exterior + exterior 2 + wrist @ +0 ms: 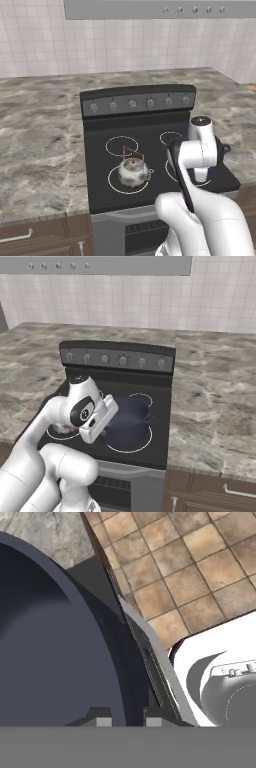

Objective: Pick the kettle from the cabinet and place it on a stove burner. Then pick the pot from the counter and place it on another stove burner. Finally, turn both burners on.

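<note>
Pot (pixel 127 418), pinched at its rim by the gripper (pixel 125 721) over the near right burner (pixel 127 442); slippage is risked if tilted.

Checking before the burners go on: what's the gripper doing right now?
Gripper: shut on the rim of the pot, which sits on a stove burner.

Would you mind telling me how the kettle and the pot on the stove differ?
The kettle is small and silvery with an arched brown handle; the pot is wider, dark blue-grey and lidless. The kettle stands free, while the jaws straddle the pot's rim. Both sit on front burners.
</note>
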### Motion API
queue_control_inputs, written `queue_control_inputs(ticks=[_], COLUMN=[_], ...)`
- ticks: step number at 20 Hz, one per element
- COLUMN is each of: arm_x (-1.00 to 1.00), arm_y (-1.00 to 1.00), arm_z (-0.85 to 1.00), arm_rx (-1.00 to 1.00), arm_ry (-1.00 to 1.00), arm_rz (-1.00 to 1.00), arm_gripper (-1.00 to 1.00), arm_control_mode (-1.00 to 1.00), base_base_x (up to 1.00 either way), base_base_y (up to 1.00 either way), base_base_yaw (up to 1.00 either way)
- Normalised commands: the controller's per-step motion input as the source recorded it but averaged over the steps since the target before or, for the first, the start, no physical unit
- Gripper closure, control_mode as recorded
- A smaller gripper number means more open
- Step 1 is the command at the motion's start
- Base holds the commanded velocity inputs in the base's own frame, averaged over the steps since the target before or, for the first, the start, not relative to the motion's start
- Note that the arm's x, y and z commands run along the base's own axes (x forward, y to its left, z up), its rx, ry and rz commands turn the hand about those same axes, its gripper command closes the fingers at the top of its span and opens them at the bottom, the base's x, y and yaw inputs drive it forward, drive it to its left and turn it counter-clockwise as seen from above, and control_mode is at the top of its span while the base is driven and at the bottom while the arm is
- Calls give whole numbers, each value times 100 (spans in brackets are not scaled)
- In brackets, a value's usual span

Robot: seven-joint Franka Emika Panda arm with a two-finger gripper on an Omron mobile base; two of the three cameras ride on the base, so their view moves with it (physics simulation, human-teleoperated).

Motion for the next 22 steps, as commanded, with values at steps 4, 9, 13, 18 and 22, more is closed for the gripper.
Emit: queue_control_inputs(ticks=[4,9,13,18,22], arm_x=[24,16,2,0,0], arm_y=[0,0,-7,-3,0], arm_z=[-7,-7,-7,-15,-16], arm_rx=[0,0,0,0,0], arm_ry=[0,0,0,0,0], arm_rz=[0,0,0,0,0], arm_gripper=[100,100,100,100,100], arm_control_mode=[-100,-100,-100,-100,-100], base_base_x=[0,0,0,0,0], base_base_y=[0,0,0,0,0], base_base_yaw=[0,0,0,0,0])
